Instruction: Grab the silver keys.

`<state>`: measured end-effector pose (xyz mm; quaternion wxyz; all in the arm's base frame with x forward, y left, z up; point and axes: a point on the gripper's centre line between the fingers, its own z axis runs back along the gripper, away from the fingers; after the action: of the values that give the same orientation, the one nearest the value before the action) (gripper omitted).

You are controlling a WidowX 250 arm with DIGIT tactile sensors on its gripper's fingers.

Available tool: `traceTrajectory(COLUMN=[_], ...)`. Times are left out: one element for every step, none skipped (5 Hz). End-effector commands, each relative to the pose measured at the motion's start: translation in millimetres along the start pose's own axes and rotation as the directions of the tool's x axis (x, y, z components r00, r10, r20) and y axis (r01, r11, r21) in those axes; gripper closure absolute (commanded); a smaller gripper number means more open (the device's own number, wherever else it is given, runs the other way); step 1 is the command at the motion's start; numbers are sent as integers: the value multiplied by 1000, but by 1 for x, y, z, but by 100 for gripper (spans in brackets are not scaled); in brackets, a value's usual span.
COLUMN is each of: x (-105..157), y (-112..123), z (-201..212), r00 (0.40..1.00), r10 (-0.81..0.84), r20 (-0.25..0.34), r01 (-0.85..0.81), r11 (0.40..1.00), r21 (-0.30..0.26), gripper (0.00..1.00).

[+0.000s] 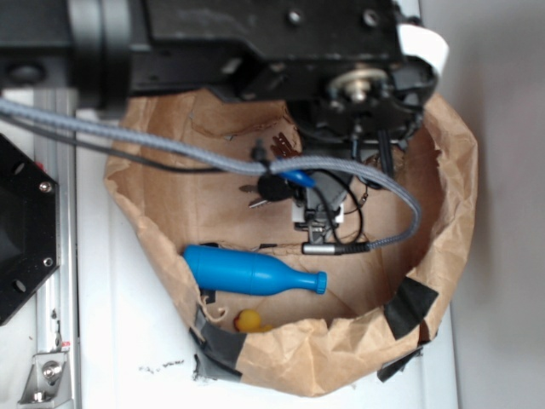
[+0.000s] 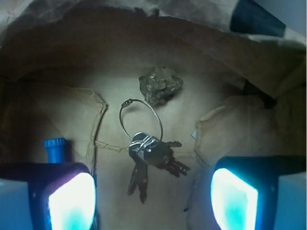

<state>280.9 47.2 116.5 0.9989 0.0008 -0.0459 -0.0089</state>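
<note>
Approach step: gripper (image 2: 152, 196) wide open above keys (image 2: 152, 155).
Nothing held. Next, I judge: descend straight, straddle the bunch, avoid rock (image 2: 160, 85).

Taped brown paper bin (image 1: 443, 170) on white table (image 1: 128, 341).

You have a blue bottle (image 1: 253, 274) lying on its side in the brown paper bag (image 1: 443, 239), a yellow object (image 1: 249, 320) near it, and a rock (image 2: 160, 85) farther in.
</note>
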Motion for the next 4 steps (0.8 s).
traceTrajectory(x=[13,11,16,18], y=[10,13,20,23], z=[-1,-4,-12,-32], r00=[997,993,984,978], r10=[-54,-109,-173,-210], r20=[60,40,-40,-10], r01=[56,110,169,210], r11=[998,994,983,977], r21=[-26,-21,-76,-20], gripper=[0,0,0,0])
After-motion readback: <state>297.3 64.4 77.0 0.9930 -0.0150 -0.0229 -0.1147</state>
